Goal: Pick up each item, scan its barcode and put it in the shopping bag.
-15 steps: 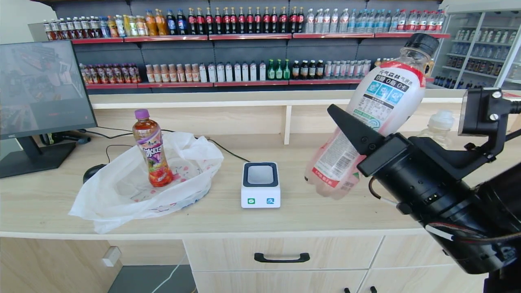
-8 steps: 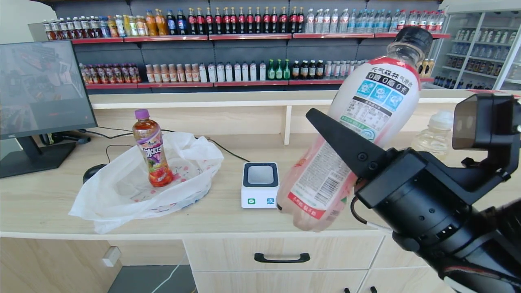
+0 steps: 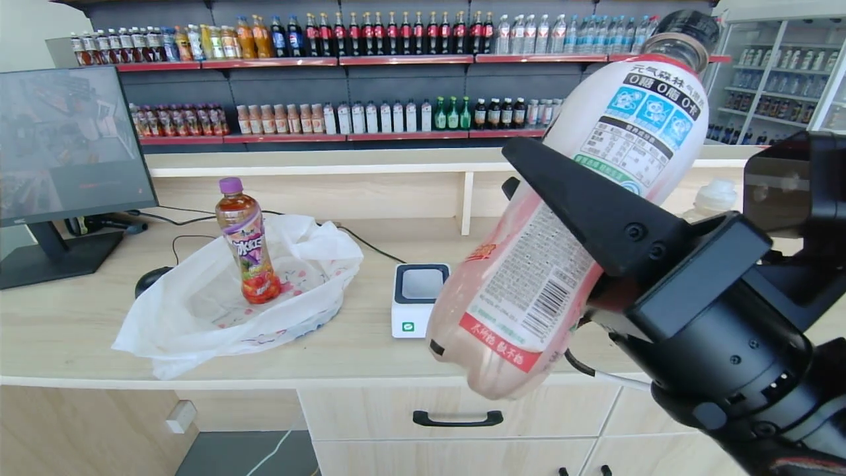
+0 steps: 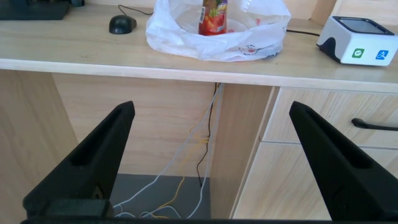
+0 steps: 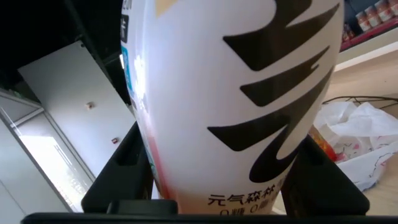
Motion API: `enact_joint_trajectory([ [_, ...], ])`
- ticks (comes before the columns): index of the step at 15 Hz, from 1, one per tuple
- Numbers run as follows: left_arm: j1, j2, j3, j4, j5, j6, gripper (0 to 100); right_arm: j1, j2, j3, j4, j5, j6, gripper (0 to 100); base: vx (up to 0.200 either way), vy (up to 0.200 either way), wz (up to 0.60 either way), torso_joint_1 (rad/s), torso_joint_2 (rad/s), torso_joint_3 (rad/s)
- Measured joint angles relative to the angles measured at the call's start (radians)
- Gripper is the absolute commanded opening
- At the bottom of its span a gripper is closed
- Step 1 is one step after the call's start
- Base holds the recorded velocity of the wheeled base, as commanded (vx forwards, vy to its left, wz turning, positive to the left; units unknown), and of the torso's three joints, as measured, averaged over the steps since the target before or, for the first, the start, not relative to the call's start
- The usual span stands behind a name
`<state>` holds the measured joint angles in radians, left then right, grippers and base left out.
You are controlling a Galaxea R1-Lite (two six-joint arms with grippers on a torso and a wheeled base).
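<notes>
Scanner (image 3: 415, 299) position settles the coming move: in the head view it sits on the counter (image 3: 79, 330) at about 10 o'clock from the base of the pink bottle (image 3: 562, 264), partly hidden behind that base, with its window facing up. The right gripper (image 3: 512, 168) is clamped round the bottle's middle, one finger across the label and the other just peeking out behind it. The bottle is held in the air, tilted, its long axis running from the black cap at 1 o'clock to the base at 7 o'clock. Its barcode (image 3: 548, 304) faces the head camera rather than the scanner window, so by my reading the bottle has yet to be carried over and turned label-down. The right arm is plainly the nearer one for that. The left gripper (image 4: 211, 162) hangs wide open and empty, below the counter edge, in front of the cabinet. The shopping bag (image 3: 198, 311) lies spread open at 9 o'clock from the scanner, well apart from the held bottle, with a tea bottle (image 3: 248, 244) standing upright on it. That tea bottle could be knocked when the pink one goes in. A clear bottle (image 3: 710, 198) seems to stand on the counter at 3 o'clock behind the arm, though it is mostly hidden.
</notes>
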<state>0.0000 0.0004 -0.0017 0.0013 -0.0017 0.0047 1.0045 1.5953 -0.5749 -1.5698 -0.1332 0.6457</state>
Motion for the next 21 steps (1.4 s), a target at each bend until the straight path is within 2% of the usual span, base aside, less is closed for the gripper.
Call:
enact_joint_trajectory([
  [5,0.0,0.0,0.0,0.0,0.0,0.0,100,0.003,-0.025,0.043,0.0,0.006,0.028,0,0.0,0.0,0.0,0.0,0.0,0.0],
  [7,0.0,0.0,0.0,0.0,0.0,0.0,100,0.007,-0.045,0.092,0.001,0.057,0.028,0,0.0,0.0,0.0,0.0,0.0,0.0],
  [10,0.0,0.0,0.0,0.0,0.0,0.0,100,0.011,-0.064,0.118,0.0,0.067,0.03,0,0.0,0.0,0.0,0.0,0.0,0.0],
  [21,0.0,0.0,0.0,0.0,0.0,0.0,100,-0.008,-0.026,0.103,0.0,0.067,0.004,0,0.0,0.0,0.0,0.0,0.0,0.0],
])
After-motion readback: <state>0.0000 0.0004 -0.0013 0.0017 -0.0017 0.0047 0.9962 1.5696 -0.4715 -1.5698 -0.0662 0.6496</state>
